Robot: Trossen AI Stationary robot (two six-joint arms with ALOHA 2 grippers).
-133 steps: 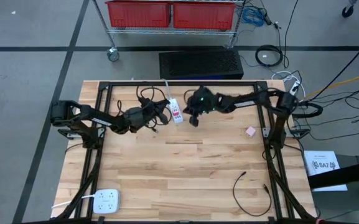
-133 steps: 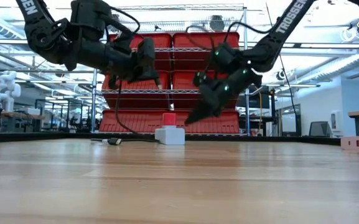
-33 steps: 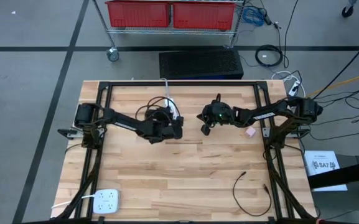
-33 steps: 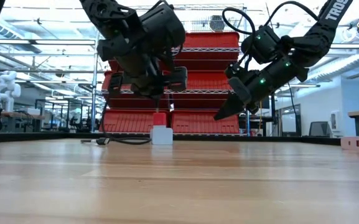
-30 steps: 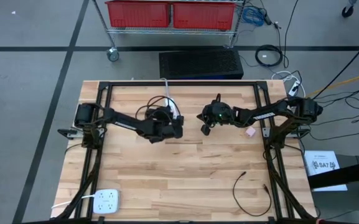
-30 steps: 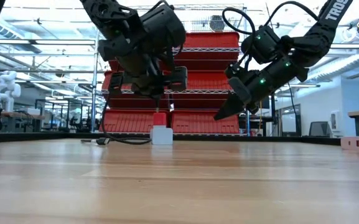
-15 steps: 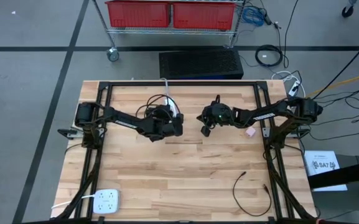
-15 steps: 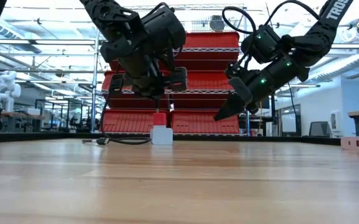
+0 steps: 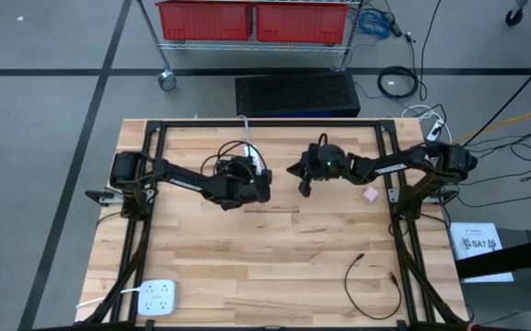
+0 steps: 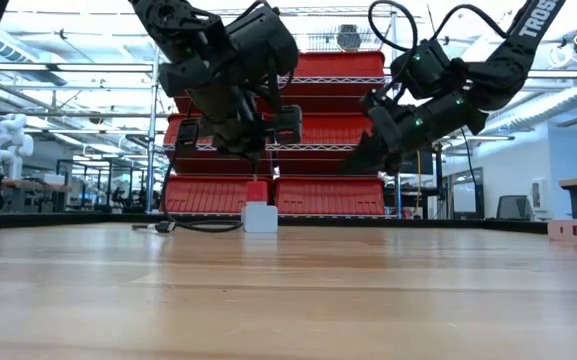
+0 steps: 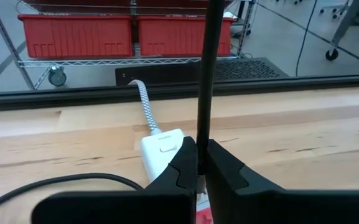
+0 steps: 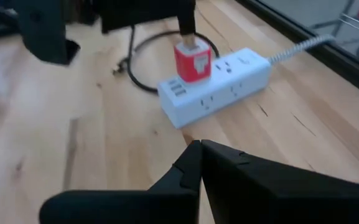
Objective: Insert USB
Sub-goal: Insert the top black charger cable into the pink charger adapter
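From above, my left gripper (image 9: 258, 187) sits over the white power strip (image 9: 259, 165) near the table's (image 9: 274, 248) far edge, and my right gripper (image 9: 304, 188) hangs just beside it, apart from the strip. A spare black cable (image 9: 368, 280) lies near the table's front right.

At table height, my left gripper (image 10: 253, 152) holds the USB cable (image 10: 205, 224) upright above the red charger (image 10: 257, 190) — I cannot tell whether plug and charger touch.

Past my left wrist, the jaws are pinched on the cable (image 11: 205, 81), the strip (image 11: 163, 149) right beyond them.

Past my right wrist, the jaws are pressed together on nothing — the charger (image 12: 192, 61) stands plugged into the strip (image 12: 219, 86).
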